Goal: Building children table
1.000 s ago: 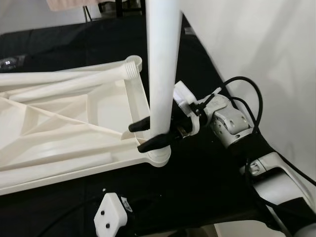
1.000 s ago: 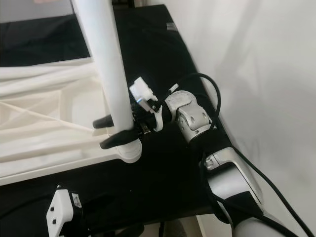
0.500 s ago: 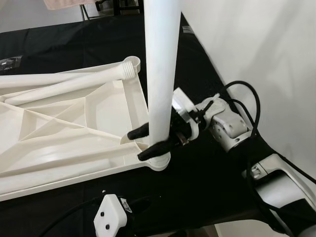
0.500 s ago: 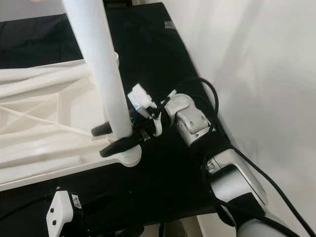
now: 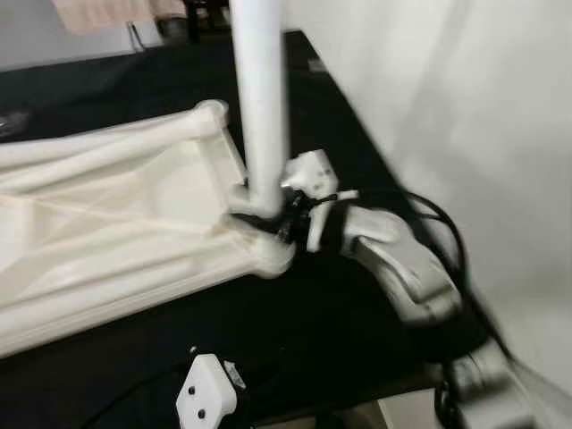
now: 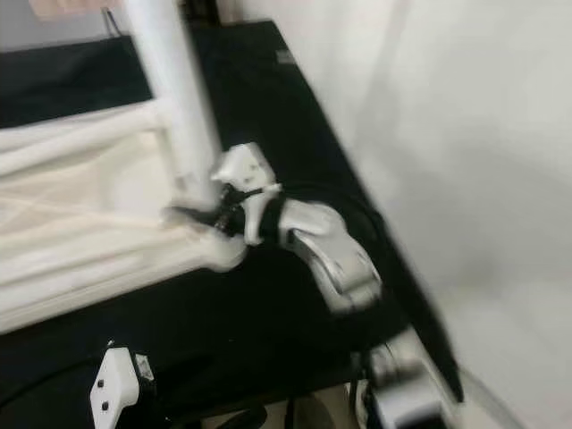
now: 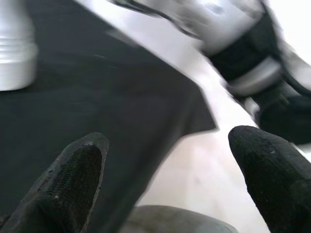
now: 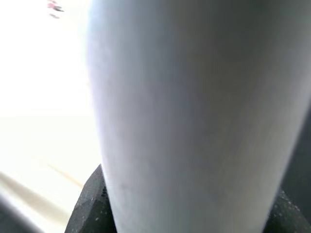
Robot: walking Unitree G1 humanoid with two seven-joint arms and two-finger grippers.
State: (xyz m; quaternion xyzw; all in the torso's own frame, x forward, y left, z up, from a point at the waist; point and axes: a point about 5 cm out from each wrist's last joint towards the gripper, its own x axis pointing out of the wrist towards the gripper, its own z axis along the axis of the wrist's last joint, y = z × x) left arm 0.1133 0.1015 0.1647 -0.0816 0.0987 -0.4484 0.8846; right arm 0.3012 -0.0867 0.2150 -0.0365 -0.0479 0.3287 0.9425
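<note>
R gripper (image 5: 261, 217) clamps the white table leg (image 5: 260, 98) at its foot, leg upright in the corner socket (image 5: 271, 256).

Tabletop (image 5: 107, 232) lies underside up on the black cloth (image 5: 340, 304), so sockets face up & the leg can go in from above; the low grip, just over the socket, probably serves to turn or press it home. More legs lie across the top's far part. L gripper (image 7: 165, 179) hangs over the cloth edge, fingers wide apart, holding nothing. Pictures are blurred.
</note>
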